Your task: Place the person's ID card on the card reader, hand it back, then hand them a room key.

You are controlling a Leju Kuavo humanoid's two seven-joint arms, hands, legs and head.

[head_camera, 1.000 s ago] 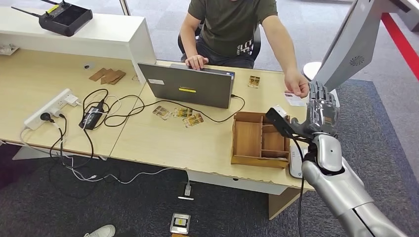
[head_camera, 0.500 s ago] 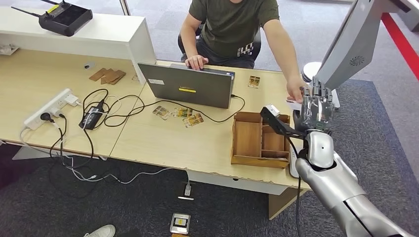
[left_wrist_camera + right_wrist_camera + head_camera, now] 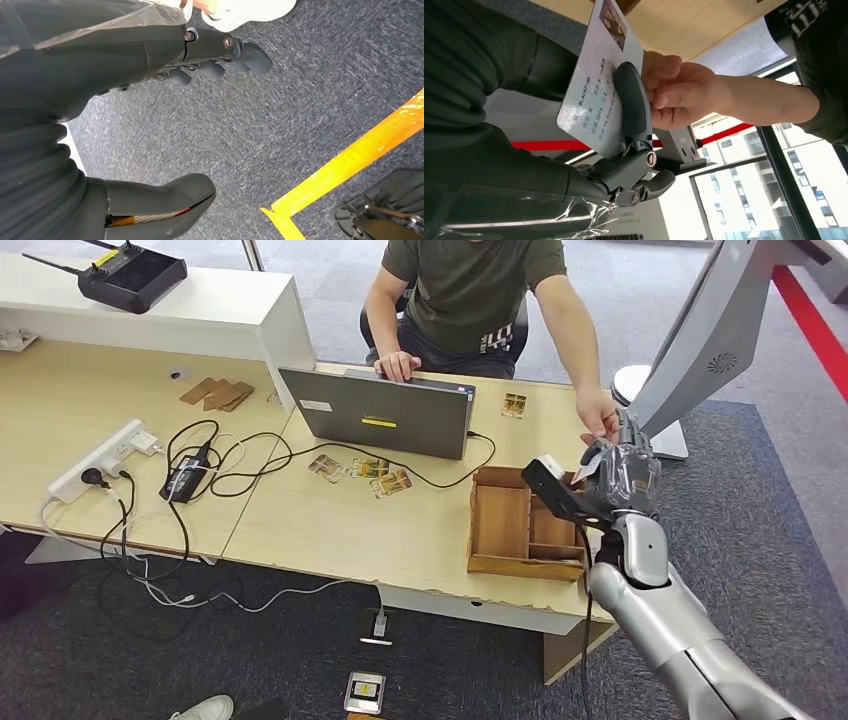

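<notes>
Right hand: the robot's grey right hand [image 3: 624, 150] pinches the pale plastic ID card with small print and a little photo [image 3: 596, 85]; a dark finger [image 3: 631, 102] lies across the card's face and presses it against the hand

Person's hand: the bare hand of the person in the dark green shirt [image 3: 669, 92] is right at the far edge of the card and touches it, so I think the card is being passed from one to the other

Why it is held so: the card is up in the air, off the light wooden desk [image 3: 330, 530], so both hands can reach it; which way it is going I cannot tell

Where the card is: above the desk's right end, just past the brown wooden tray with little boxes in it [image 3: 500, 525]

Card reader: I think the flat white thing at the desk edge by the robot's arm [image 3: 592, 575] could be the reader, but most of it is hidden

Room keys: the small gold and brown cards [image 3: 365, 470] lying in front of the grey laptop [image 3: 385, 420] may be the keys; they are too small to be sure

Left hand: the dark left hand [image 3: 220, 55] hangs over grey carpet with its fingers a little curled and apart, and holds nothing

Head view: gives the whole desk, and the two hands meeting

Right wrist view: gives the print on the card and the finger on it
</notes>
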